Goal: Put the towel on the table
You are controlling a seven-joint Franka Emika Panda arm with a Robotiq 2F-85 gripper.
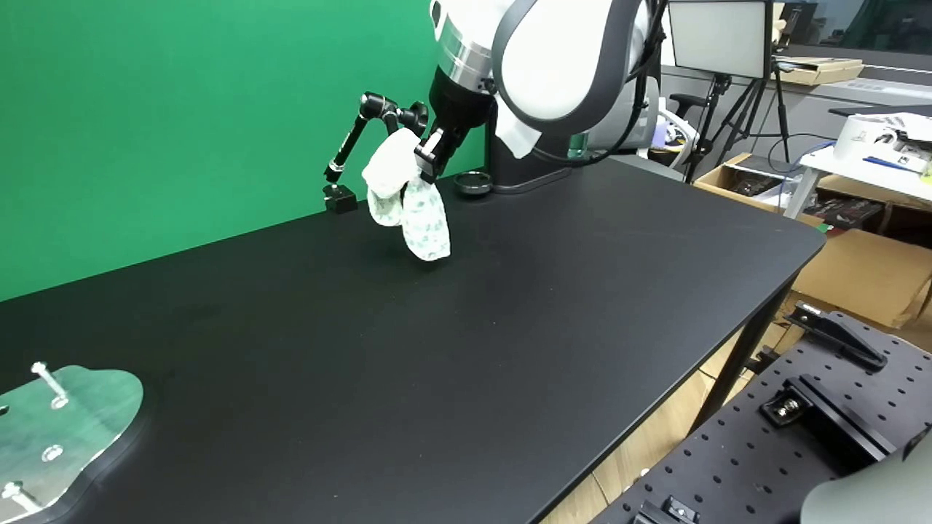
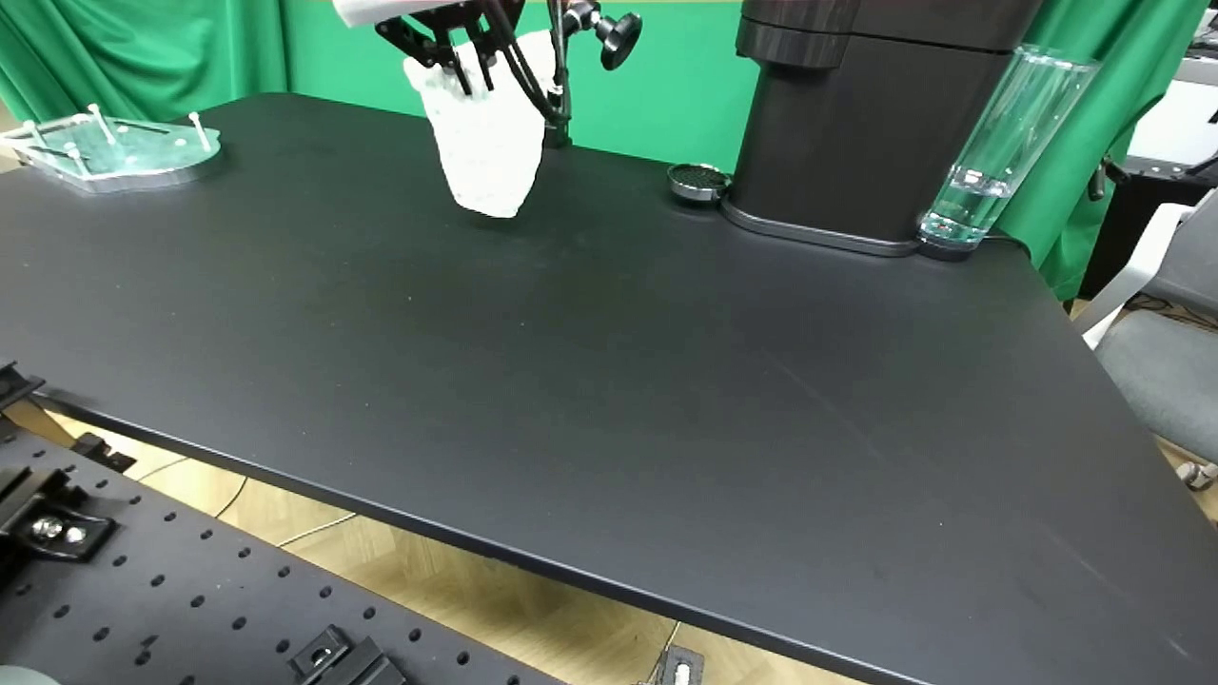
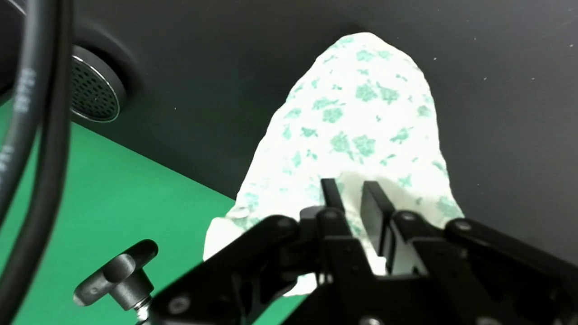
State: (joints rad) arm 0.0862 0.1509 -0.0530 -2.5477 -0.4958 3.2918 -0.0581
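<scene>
- Located the floral-print towel (image 2: 490, 138) in both exterior views, hanging just above the counter (image 2: 666, 428), with the lower edge apparently clear of the surface.
- Found the upper part bunched beside the articulated mounting arm (image 1: 351, 142); could not confirm the point of support, hidden under cloth.
- Noted the claw (image 3: 351, 189) at the cloth, with a narrow gap between fingers (image 3: 332, 196) and fabric showing in that gap; could not tell whether pinching a fold or merely standing in front of it.
- Judged the towel light, soft and limp: not fragile, unlikely to slip under firm pressure, likely to sag and swing when lifted.
- Rated a gathered fold at mid-height as the best hold; advised against a single layer at the edge, and against pulling across the mounting arm, for risk of snagging.
- Saw pale characters printed on the black cable (image 3: 28, 104) in the wrist view, too blurred to read.
- Read no brand or label on the towel.
</scene>
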